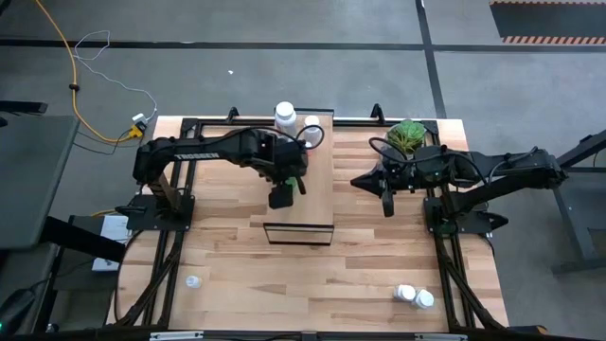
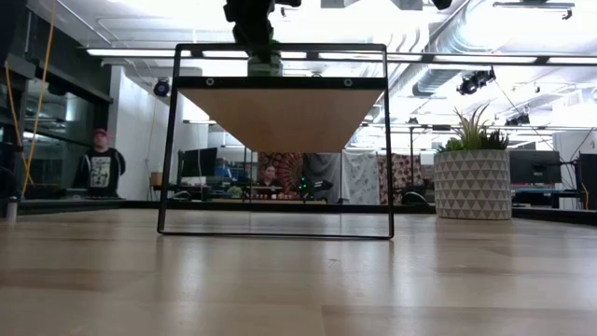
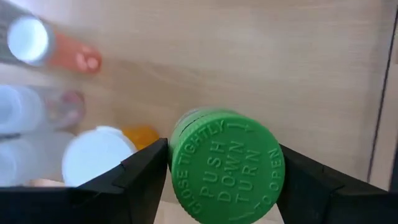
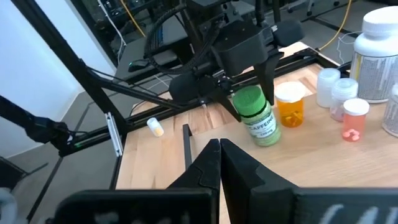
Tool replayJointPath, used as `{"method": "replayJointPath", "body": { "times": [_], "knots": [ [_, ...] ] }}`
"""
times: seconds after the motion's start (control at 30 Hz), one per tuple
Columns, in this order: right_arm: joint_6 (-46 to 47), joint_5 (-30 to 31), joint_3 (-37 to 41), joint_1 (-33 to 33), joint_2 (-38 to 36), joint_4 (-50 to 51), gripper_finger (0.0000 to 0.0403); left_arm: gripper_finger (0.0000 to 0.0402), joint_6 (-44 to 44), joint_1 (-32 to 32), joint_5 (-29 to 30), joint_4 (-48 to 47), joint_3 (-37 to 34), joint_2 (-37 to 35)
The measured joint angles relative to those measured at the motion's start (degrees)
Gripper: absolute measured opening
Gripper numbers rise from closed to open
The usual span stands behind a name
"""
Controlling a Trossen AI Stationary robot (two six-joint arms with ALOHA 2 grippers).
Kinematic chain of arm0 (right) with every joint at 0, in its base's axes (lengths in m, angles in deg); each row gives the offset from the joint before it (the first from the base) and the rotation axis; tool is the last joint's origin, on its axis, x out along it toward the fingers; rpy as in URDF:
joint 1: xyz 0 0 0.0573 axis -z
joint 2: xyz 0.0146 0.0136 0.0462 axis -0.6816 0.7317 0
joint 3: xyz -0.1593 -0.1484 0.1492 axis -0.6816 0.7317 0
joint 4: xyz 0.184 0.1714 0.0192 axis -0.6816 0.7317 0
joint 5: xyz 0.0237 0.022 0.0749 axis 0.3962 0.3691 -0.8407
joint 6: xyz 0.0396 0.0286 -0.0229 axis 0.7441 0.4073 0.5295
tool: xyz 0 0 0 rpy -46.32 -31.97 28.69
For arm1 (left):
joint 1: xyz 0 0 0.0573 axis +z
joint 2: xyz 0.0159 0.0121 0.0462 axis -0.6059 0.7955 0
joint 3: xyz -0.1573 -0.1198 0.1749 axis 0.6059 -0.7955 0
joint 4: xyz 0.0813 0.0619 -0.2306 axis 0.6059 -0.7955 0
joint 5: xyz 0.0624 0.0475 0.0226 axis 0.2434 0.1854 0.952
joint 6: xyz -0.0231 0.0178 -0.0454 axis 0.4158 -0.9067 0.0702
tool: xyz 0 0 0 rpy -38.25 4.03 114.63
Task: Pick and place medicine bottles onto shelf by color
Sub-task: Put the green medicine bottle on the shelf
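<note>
A green medicine bottle [image 4: 256,118] with a green cap [image 3: 227,165] is held just over the pale-wood shelf [image 1: 317,204], near its middle. My left gripper [image 3: 224,180] reaches down over it, a finger on each side of the cap. Beside it stands an orange bottle [image 4: 291,106]. Farther along the shelf stand small clear and red bottles [image 4: 348,112] and a large white one [image 4: 379,50]. My right gripper [image 1: 358,180] hangs shut above the table, right of the shelf, holding nothing. My left gripper has the green bottle's cap [image 3: 186,155] between its two fingers [image 3: 140,177], which meet the cap's opposite sides. They come from above, slanting down. The bottle is slightly tilted, not yet set down on the shelf top.
A potted plant [image 1: 407,135] stands at the table's far right, behind my right arm. One small bottle [image 1: 193,281] lies at the near left of the table and two white-capped ones [image 1: 415,296] at the near right. The shelf's near half is bare wood.
</note>
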Motion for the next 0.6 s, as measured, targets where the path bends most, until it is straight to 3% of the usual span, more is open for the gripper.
{"method": "replayJointPath", "body": {
  "times": [0.27, 0.6],
  "knots": [
    [0.0, 1.5, 0.0, 0.0, 0.0, 0.0, 0.0, 0.0251, -2.4, 0.4, 0.9, 5.6, -0.1, 0.1],
    [0.4, 1.5, 0.0, 0.0, 0.0, 0.0, 0.0, 0.0295, -2.4, 2.8, 0.4, 5.7, 0.5, -0.1]
  ]
}}
